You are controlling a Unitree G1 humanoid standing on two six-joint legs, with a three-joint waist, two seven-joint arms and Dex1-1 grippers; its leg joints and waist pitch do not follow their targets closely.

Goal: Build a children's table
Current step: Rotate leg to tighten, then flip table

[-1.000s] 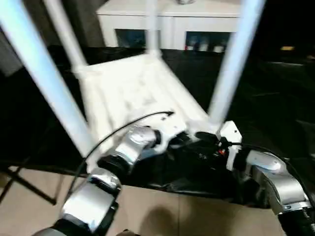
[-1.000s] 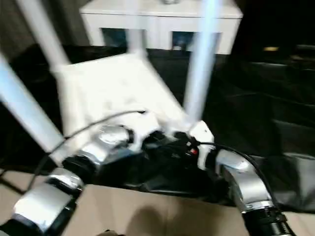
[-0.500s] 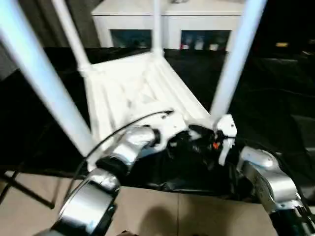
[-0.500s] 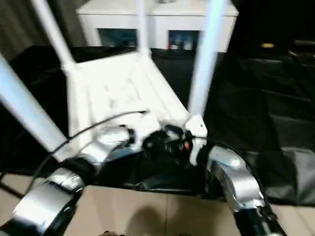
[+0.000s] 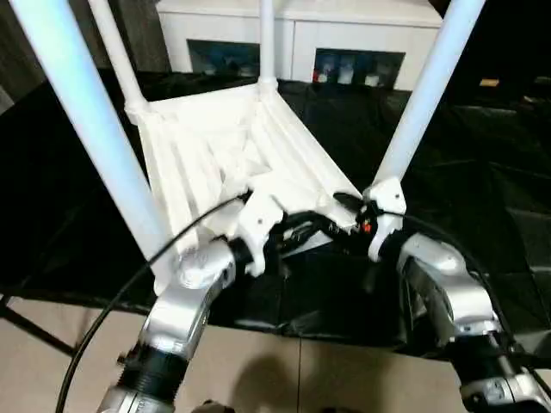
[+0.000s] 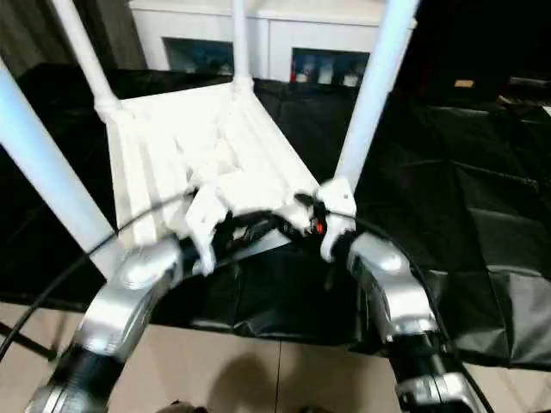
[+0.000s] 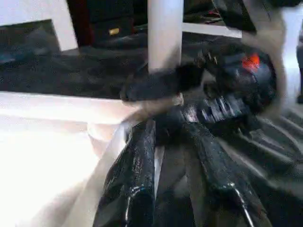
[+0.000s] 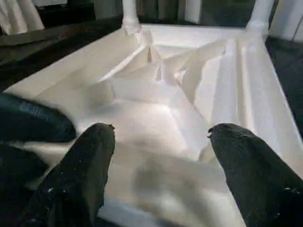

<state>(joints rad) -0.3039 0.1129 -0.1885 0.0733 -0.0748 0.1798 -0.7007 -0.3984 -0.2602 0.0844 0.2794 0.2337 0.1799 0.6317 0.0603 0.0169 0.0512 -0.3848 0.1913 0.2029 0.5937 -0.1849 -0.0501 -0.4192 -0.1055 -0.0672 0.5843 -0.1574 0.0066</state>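
Tabletop [image 5: 232,155] carries four legs [image 5: 86,120]; right end effector [image 8: 158,156] gapes empty, left end effector's [image 7: 175,156] grip unclear

Both rounded, shiny silver metal forearms [image 5: 185,301] had ribbed black collars near the elbow. White plastic wrist housings [image 5: 258,219], stubby glossy black fingers [image 8: 78,172], a thin black cable [image 5: 129,284] looping along the left arm, and a little red mark [image 5: 368,227] by the right wrist.

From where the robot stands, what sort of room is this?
Probably an indoor workroom or demo space, not a factory. An upside-down white tabletop with its legs up lies on a bench draped in black sheeting, a white glass-doored cabinet stands behind, and the floor is tiled.
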